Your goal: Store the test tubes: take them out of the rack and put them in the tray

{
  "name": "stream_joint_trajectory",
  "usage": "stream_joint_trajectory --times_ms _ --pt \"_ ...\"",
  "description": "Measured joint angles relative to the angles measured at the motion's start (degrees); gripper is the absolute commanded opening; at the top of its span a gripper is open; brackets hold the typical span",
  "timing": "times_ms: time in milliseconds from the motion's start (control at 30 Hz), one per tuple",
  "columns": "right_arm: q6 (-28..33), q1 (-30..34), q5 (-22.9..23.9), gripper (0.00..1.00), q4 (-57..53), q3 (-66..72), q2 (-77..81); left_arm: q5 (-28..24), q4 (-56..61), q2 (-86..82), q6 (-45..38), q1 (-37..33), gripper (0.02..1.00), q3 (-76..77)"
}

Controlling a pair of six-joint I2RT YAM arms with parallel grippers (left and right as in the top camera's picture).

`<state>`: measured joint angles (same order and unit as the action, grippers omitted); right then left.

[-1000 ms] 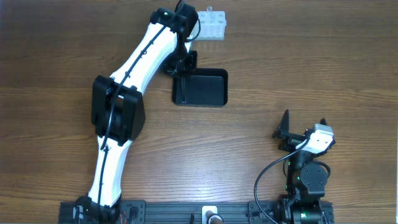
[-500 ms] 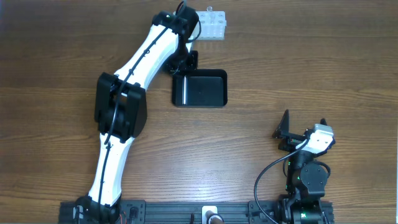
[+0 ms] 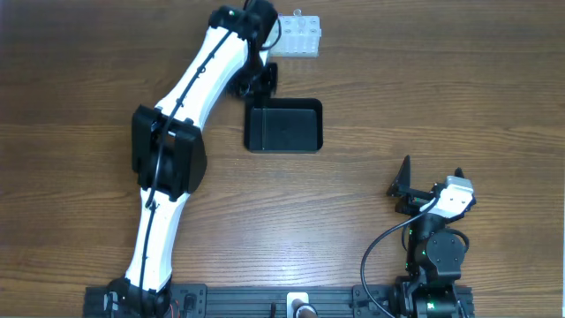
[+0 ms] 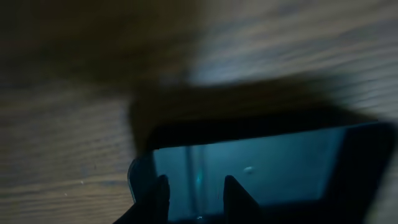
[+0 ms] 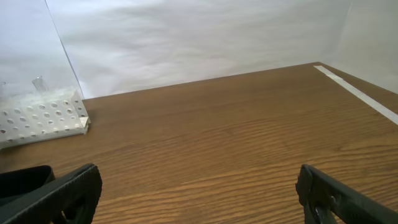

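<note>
Left gripper (image 4: 196, 200), partly open and empty, hangs over the tray (image 4: 280, 155).

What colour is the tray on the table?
The tray is black, clearest in the top view.

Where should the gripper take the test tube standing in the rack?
Probably by the bare upper end of the test tube, coming straight down from above and pinching across it. It stands upright in the rack. Just its top clears the rack's plate and the lower part sits enclosed in its hole, so a sideways approach would likely meet the rack first.
</note>
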<state>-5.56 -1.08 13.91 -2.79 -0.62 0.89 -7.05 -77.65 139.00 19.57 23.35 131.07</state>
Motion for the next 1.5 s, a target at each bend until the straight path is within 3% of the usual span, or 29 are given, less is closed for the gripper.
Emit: stream_joint_trajectory --times_ms 100,333,733,1500 --pt "-0.02 0.0 -0.02 0.991 0.0 0.0 0.0 1.01 0.74 0.0 0.17 0.17 0.601 6.58" --pt "0.0 0.0 0.0 0.991 0.0 0.0 0.02 10.69 13.49 -0.31 0.22 0.17 0.774 15.65" --pt "0.0 0.0 -0.02 0.989 0.0 0.0 0.0 16.52 28.24 1.2 -5.11 -1.57 0.787 15.76" --pt "-0.02 0.0 -0.02 0.993 0.0 0.0 0.0 15.89 32.26 8.79 -6.75 -1.57 0.781 15.8"
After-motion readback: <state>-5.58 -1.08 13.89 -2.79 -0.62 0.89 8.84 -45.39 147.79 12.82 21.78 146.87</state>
